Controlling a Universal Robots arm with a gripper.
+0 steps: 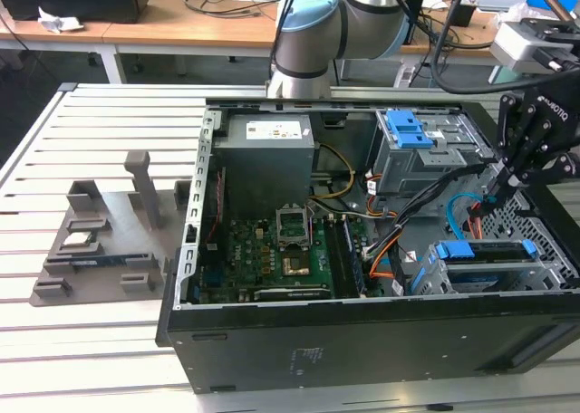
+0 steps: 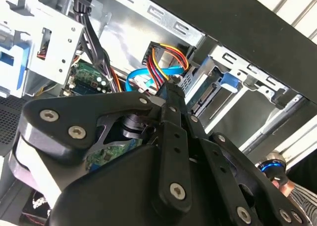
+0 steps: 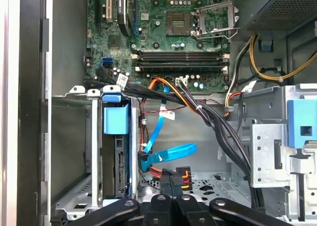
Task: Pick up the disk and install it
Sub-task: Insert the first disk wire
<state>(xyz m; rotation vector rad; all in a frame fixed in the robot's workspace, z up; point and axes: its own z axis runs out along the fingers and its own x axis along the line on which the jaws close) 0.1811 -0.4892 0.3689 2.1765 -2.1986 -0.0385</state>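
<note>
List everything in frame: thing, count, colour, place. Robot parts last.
computer case: one, black, open, on the slatted table.
slatted table: one, white, under the case.
disk: one, blue carrier, seated in the metal bay at the case's near corner on the exterior view's right; also in the first wrist view.
drive cage: one, grey with a blue latch piece on top, at the case's far side.
motherboard: one, green, on the case floor.
power supply: one, grey, far corner.
cables: several, blue, orange, black, beside the disk bay.
fixture tray: one, grey, on the exterior view's left.
gripper: one, black, inside the case above the disk bay, fingertips together on a cable connector.
arm: one, grey and light blue, behind the case.
</note>
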